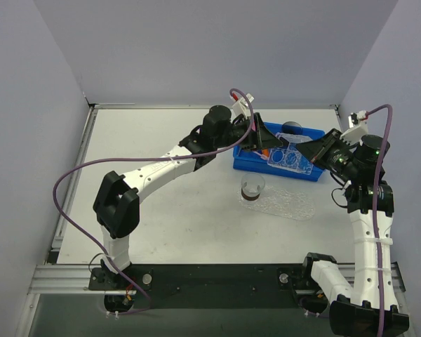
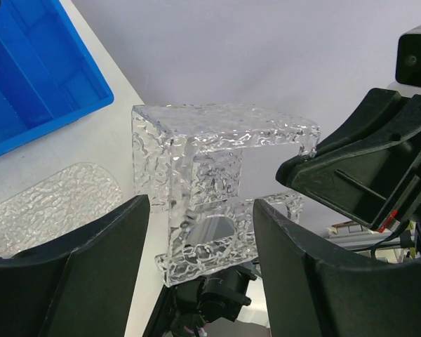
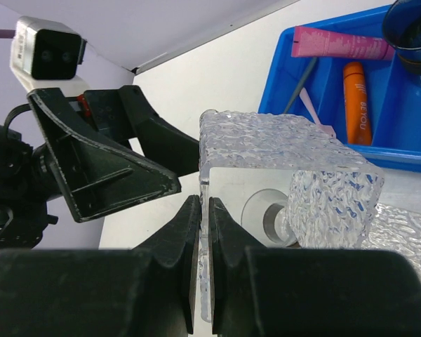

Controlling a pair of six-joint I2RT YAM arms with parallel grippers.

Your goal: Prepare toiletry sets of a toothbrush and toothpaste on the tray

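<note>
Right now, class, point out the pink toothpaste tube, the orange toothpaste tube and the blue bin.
pink toothpaste tube point(image 3: 340, 43): right wrist view, middle of its body.
orange toothpaste tube point(image 3: 356, 105): right wrist view, middle of its body.
blue bin point(image 3: 400, 119): right wrist view, bare floor beside the orange tube.

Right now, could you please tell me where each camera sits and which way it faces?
Top external: above and behind the bases, looking down on the table; the left arm and right arm show from base to gripper.
Left wrist: on the left arm's wrist, facing the clear rack, framed by the open left gripper.
Right wrist: on the right arm's wrist, facing the blue bin past the right gripper, shut on the rack.
Shared: both wrist views show the rack and the opposite gripper.
</note>
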